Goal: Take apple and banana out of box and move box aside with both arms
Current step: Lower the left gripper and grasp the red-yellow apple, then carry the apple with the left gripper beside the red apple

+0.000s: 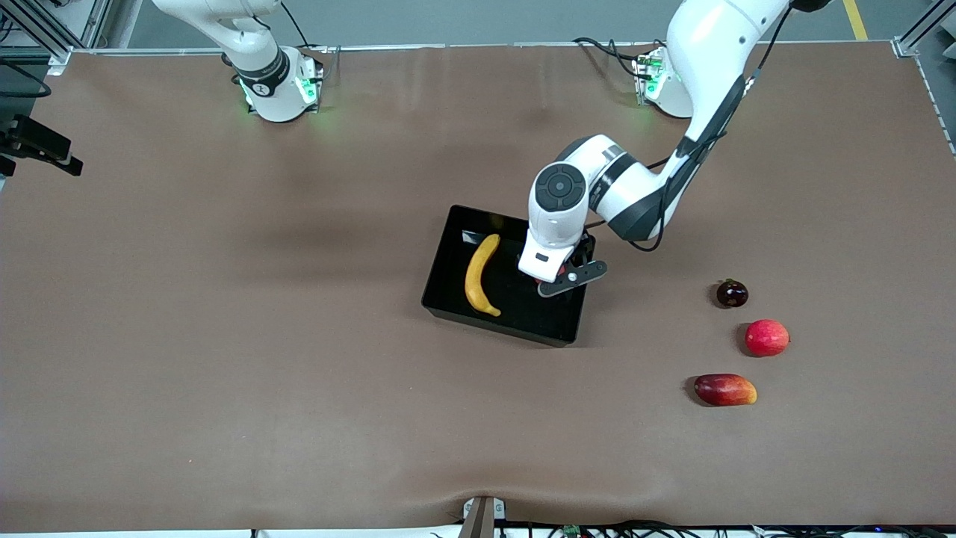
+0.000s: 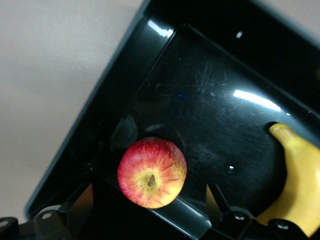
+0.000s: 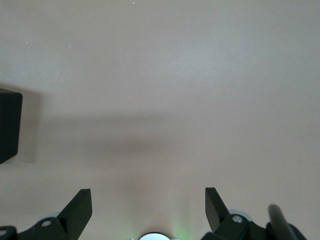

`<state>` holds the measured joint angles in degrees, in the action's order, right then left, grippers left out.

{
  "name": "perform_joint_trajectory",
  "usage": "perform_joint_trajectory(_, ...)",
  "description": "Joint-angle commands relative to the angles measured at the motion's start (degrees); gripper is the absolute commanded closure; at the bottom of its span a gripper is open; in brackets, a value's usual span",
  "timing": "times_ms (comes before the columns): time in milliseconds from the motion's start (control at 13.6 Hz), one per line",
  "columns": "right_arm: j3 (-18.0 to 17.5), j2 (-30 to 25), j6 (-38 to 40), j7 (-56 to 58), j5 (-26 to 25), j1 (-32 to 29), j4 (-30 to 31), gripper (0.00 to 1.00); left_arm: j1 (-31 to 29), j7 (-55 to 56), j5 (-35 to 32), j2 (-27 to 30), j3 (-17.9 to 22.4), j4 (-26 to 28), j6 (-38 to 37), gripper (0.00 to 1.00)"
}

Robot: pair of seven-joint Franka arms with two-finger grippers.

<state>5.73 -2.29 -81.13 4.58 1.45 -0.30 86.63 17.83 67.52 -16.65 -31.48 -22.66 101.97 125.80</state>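
The black box (image 1: 499, 326) stands mid-table. The yellow banana (image 1: 482, 275) lies in it along the side toward the right arm's end. My left gripper (image 1: 559, 282) hangs low over the box at its other side and hides the apple in the front view. In the left wrist view the apple (image 2: 152, 172), red with yellow patches, rests stem up on the box floor (image 2: 215, 115). It sits below the spread fingers of my open left gripper (image 2: 148, 199), untouched, with the banana's end (image 2: 296, 175) beside it. My right gripper (image 3: 148, 210) waits open over bare table.
Three other fruits lie toward the left arm's end of the table: a dark round one (image 1: 732, 293), a plain red round one (image 1: 766, 337) and an oblong dark-red one with a yellow tip (image 1: 725, 389). A black shape (image 3: 9, 125) shows at the right wrist view's edge.
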Motion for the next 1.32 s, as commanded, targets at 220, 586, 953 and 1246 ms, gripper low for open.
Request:
perform_joint_trajectory(220, -0.55, 0.53, 0.10, 0.08, 0.40, -0.85, -0.93, 0.00, -0.16, 1.65, -1.45, -2.43, 0.25, 1.83, 2.70, 0.00)
perform_joint_trajectory(586, -0.55, 0.53, 0.10, 0.08, 0.49, -0.93, -0.94, 0.00, -0.42, 1.65, -2.51, -5.51, 0.25, 0.86, 4.19, 0.50)
perform_joint_trajectory(953, -0.55, 0.53, 0.10, 0.08, 0.49, -1.02, -0.93, 0.00, 0.19, 1.65, -2.33, -2.01, -0.37, -4.57, -2.99, 1.00)
perform_joint_trajectory(1246, -0.55, 0.53, 0.10, 0.08, 0.31, -0.94, -0.85, 0.00, -1.12, -0.62, -1.63, 4.48, -2.39, -11.52, -16.95, 1.00)
